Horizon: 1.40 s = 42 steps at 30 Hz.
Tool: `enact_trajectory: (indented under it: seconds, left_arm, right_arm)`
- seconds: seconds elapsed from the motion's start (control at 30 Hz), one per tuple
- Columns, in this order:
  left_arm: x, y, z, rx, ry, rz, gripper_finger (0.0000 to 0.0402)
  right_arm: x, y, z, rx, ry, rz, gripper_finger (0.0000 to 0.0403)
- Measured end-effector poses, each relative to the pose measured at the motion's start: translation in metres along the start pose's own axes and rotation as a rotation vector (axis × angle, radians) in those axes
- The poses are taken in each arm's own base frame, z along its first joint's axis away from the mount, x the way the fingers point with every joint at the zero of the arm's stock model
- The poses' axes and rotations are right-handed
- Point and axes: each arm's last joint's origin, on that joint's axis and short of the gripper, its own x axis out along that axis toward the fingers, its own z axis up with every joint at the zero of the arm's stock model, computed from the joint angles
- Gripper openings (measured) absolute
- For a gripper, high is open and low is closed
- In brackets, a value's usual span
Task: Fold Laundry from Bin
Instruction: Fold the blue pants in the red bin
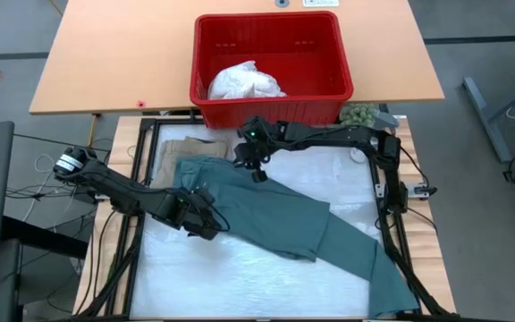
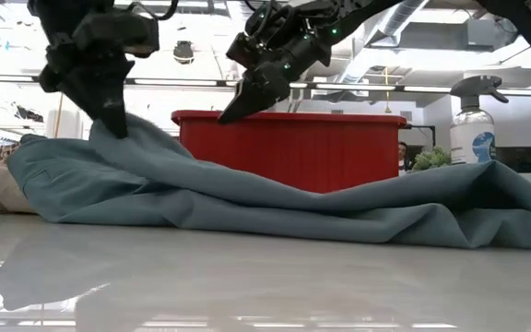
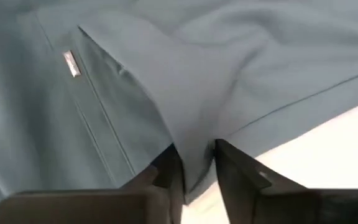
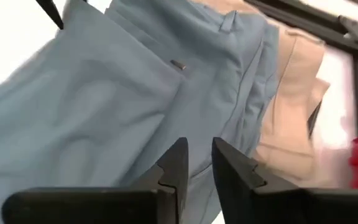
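the teal-green garment (image 1: 266, 210) lies spread on the white desk (image 1: 240, 277) just in front of the red bin (image 1: 271, 107), one end near the bin, the other trailing away toward the near right corner. the left hand (image 1: 199, 219) sits at the garment's edge on the side away from the bin, its fingers (image 3: 169, 177) narrowly parted with a fold of the teal cloth between them; whether they really pinch it or are slackening off i cannot tell. the right hand (image 1: 256, 165) hangs just in front of the bin over the near end of the garment, fingers slightly apart and, from its wrist view, nothing between them.

the likely trouble: if the left grip is loose, the cloth could slide out once that arm lifts or pulls, and the fold would fall back crooked. the right hand is close to the bin wall, so a careless swing might knock the tub. the beige garment (image 1: 190, 148) lies partly tucked under the teal one beside the bin, and a deep grab could drag both together.

the teal fabric looks soft and matte, with stitched seams and a small metal tab, draping in long low ridges. the bin is rigid, glossy plastic with slotted walls; a crumpled white garment (image 1: 244, 82) sits inside it. the desk surface is smooth and reflective.
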Motion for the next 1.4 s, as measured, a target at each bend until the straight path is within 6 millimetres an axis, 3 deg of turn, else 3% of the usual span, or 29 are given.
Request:
enact_trajectory:
  seconds: [0.23, 0.47, 0.6, 1.03, 1.4]
  left_arm:
    - [0.021, 0.007, -0.012, -0.038, 0.138, -0.056, 0.0149]
    - [0.028, 0.014, -0.017, -0.061, 0.135, -0.010, 0.0195]
    - [0.028, 0.019, -0.018, -0.074, 0.165, 0.026, 0.0200]
    - [0.030, 0.021, -0.013, -0.080, 0.134, 0.037, 0.0200]
    - [0.026, 0.027, 0.003, -0.141, 0.166, -0.008, 0.0200]
  right_arm:
    - [-0.002, 0.000, -0.005, 0.061, -0.023, 0.109, 0.0135]
    - [0.037, 0.023, -0.008, 0.073, -0.021, 0.190, 0.0161]
    - [0.057, 0.027, -0.017, 0.078, 0.008, 0.175, 0.0177]
    - [0.074, 0.024, -0.036, 0.122, 0.068, 0.179, 0.0189]
    - [0.087, 0.022, -0.051, 0.144, 0.154, 0.101, 0.0174]
